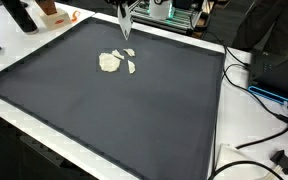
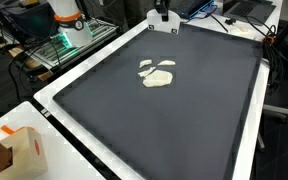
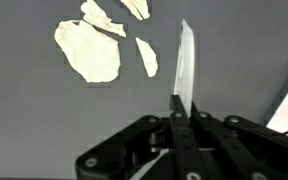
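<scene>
Where the wrist view shows it, the gripper (image 3: pixel 182 106) is clamped on a thin white scraper (image 3: pixel 186 65). The scraper stands edge-on between the fingers and points away from the camera.

- Mat (image 1: pixel 104 115): a dark sheet that covers nearly all of the white table (image 1: pixel 221 110). It shows in both exterior views.
- Gripper: in an exterior view it hangs over the far edge of the mat (image 1: pixel 126 18), with the scraper (image 1: pixel 125 32) pointing down, tip above the mat. The tip is well clear of the mat.
- Big piece (image 3: pixel 87 50): cream, flat and irregular, lying on the mat. It is near the scraper tip but apart from it. In the exterior views it sits in the far half of the mat (image 1: pixel 109 62) (image 2: pixel 156 80).
- Small pieces: one oval chip (image 3: pixel 146 57) lies just beside the big piece, between it and the scraper. Two more fragments (image 3: pixel 102 18) lie past the big piece at the frame's top edge. All are flat on the mat with narrow gaps between them.
- Off the mat: cables (image 1: pixel 259 95) at one side and a cardboard box (image 2: pixel 19 150) at a corner.
</scene>
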